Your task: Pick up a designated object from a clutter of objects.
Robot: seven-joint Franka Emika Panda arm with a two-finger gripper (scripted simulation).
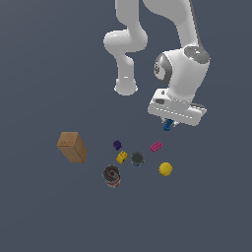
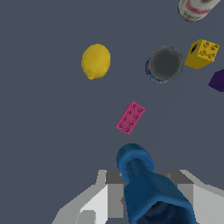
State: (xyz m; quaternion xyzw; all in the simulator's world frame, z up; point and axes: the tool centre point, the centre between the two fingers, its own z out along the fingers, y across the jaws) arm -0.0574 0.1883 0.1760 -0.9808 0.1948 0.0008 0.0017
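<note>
We see the blue piece (image 2: 146, 188) clamped between the fingers of our gripper (image 1: 169, 123), raised clear of the floor. Nearest below the claw lies the magenta brick (image 2: 130, 117); farther out sit the yellow ball (image 1: 165, 169), dark cup (image 1: 137, 158), yellow block (image 1: 121, 157) and purple cube (image 1: 117, 144).

Pretty flat, even sim lighting, dim grey backdrop, no real shadows or glare, both views slightly soft and low-res.
</note>
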